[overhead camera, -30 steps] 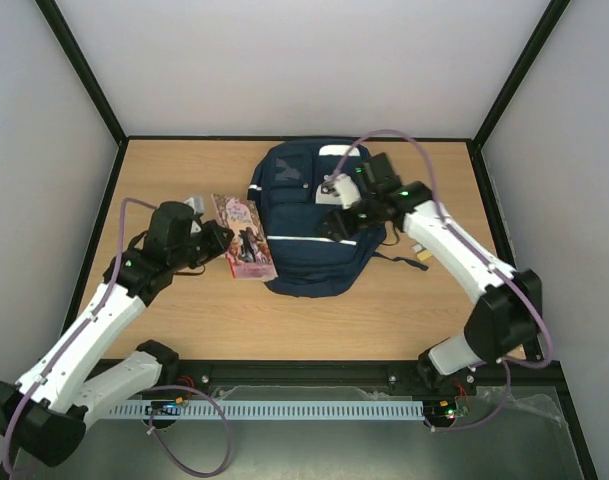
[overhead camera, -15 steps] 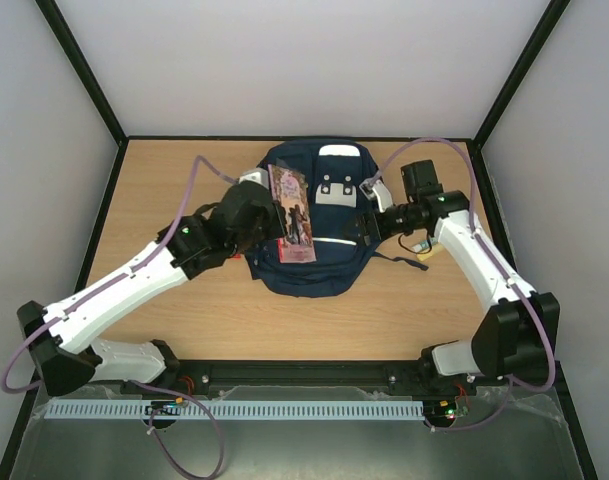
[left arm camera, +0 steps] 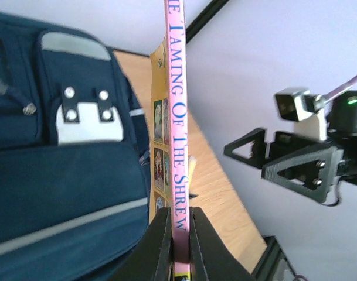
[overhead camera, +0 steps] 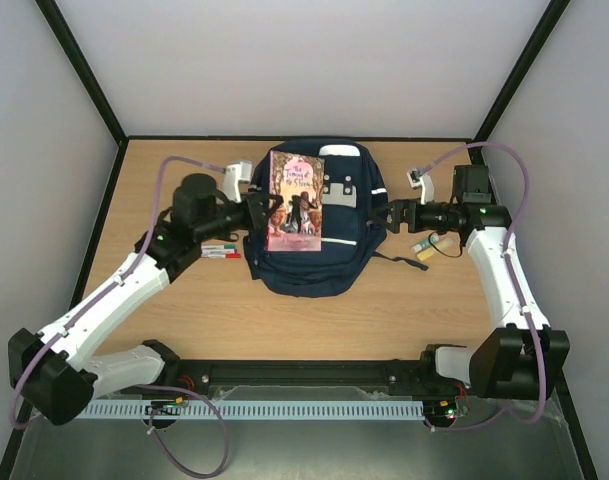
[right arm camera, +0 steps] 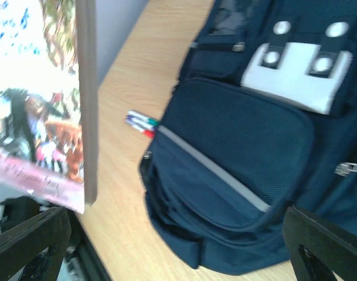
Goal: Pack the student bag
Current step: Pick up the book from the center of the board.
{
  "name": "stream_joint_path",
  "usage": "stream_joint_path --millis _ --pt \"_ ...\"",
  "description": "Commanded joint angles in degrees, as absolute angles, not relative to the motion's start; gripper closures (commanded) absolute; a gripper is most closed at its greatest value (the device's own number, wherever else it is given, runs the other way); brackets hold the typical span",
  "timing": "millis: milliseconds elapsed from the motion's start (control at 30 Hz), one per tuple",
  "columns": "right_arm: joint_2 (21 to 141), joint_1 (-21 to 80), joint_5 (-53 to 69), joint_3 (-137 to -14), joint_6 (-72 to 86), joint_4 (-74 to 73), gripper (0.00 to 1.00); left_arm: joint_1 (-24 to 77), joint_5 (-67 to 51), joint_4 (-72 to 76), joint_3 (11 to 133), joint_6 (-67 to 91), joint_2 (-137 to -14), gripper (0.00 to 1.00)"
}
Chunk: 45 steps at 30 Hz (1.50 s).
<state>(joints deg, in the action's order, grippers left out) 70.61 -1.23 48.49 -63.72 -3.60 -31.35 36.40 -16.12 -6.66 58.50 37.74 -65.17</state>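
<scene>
The navy student bag (overhead camera: 319, 265) lies flat on the table (overhead camera: 384, 310), centred toward 12 o'clock. At the bag's 9 o'clock edge, the left gripper (overhead camera: 256, 212) is clenched on a paperback (overhead camera: 294, 200) held over the bag's left half. At its 3 o'clock side, the right gripper (overhead camera: 392, 214) gapes wide, released.

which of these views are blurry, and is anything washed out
Top external: sharp and evenly lit, with only faint shadows around the student bag. Left wrist: the book spine is crisp enough to read its title. Right wrist: soft and smeared throughout, and the book cover is washed out toward its upper left.
</scene>
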Motion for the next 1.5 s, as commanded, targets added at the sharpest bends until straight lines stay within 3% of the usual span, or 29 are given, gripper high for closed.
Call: stream_joint_path --millis 0,167,367,800,1133,1467 --pt "72.3 -1.7 62.8 -64.5 -6.5 -32.0 0.01 28.4 -42.5 11.3 55.7 38.2 -64.6 0.98" --pt "71.8 -1.4 68.5 -63.1 -10.5 -30.6 0.04 27.9 -54.2 20.1 55.4 40.3 -67.4 0.98" --pt "75.1 1.0 73.4 -64.9 -9.2 -29.4 0.03 28.0 -59.1 26.8 56.3 43.3 -70.6 0.98" --pt "82.6 10.8 89.5 -74.6 -24.6 -45.5 0.03 29.8 -60.3 34.2 58.2 48.9 -74.6 0.98" --pt "79.7 10.4 92.5 -73.9 -24.1 -45.7 0.05 27.4 -59.1 27.8 61.2 44.7 -74.0 0.98" --pt "76.0 12.4 92.5 -77.4 -21.9 -46.4 0.04 26.6 -58.0 33.1 59.3 48.6 -75.8 0.98"
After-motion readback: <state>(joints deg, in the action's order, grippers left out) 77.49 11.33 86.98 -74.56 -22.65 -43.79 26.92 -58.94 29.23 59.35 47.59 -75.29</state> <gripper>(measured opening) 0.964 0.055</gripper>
